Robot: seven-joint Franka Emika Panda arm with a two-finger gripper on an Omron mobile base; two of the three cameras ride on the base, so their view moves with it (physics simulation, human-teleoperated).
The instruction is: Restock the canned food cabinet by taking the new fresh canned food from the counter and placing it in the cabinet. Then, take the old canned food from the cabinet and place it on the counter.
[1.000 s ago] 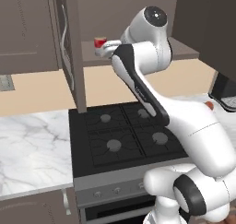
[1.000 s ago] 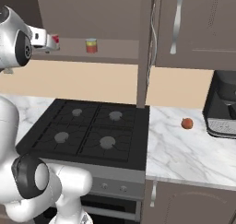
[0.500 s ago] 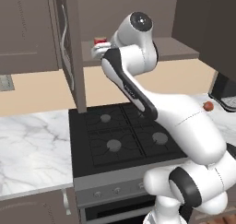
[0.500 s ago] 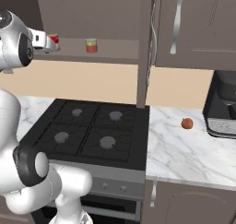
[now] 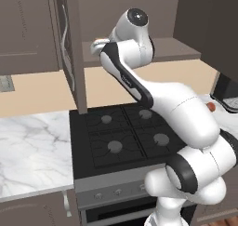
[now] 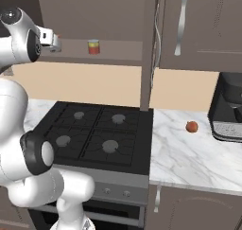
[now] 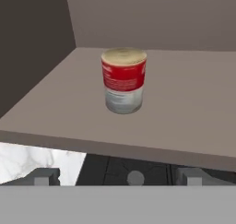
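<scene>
The tool sits at the upper left of the right base view, level with the cabinet shelf, and its two fingers stand wide apart at the bottom of the hand view with nothing between them. Straight ahead of it, in the upper middle of the hand view, the old can stands upright on the shelf, red band around the upper half, pale lid and lower half, well clear of the side wall at the left. The tool is short of it, just outside the shelf's front edge.

The step in hand looks like the reach for this can. To do it well, I would keep the wrist level and push straight in, so the can passes between the fingers without being nudged backwards; close on the red band rather than the rim, then lift a little before drawing out over the shelf edge.

The new can stands on the same shelf, towards the upper middle of the right base view, well apart. The table lies below, lower right, with a round red fruit on it.
</scene>
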